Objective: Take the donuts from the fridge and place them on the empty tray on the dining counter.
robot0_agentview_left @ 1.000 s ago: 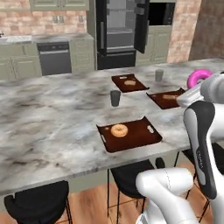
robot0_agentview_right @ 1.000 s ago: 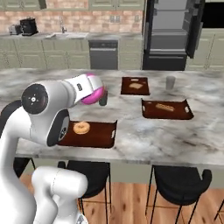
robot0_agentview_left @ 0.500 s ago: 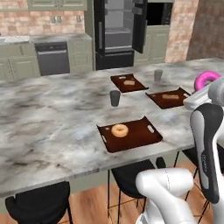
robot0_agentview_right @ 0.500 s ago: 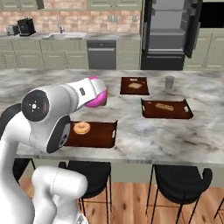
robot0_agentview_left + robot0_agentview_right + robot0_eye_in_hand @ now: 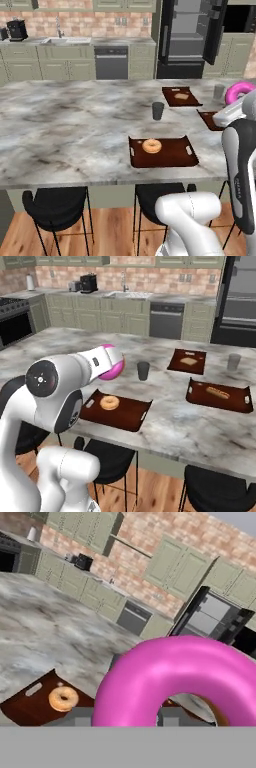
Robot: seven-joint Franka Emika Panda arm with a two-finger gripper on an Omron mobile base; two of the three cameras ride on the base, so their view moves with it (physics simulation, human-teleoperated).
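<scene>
Pink frosting crowds my hand view: my fingers are closed on the pink donut [image 5: 180, 682], held up above the marble tabletop [image 5: 65, 125]. Since a second ago my base has mostly turned to the left, and the tray [image 5: 162, 152] is about as far off as before, so the drop isn't close yet. Its orange-tan donut [image 5: 151, 146] already rests inside. Beyond stand a dark cup [image 5: 158, 110], the pastry trays [image 5: 187, 361] and the open fridge [image 5: 187, 37]. No writing is legible anywhere.

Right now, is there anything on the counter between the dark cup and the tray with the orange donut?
No. In the left base view, only bare marble separates the dark cup from the tray holding the orange donut. The right base view agrees.
</scene>
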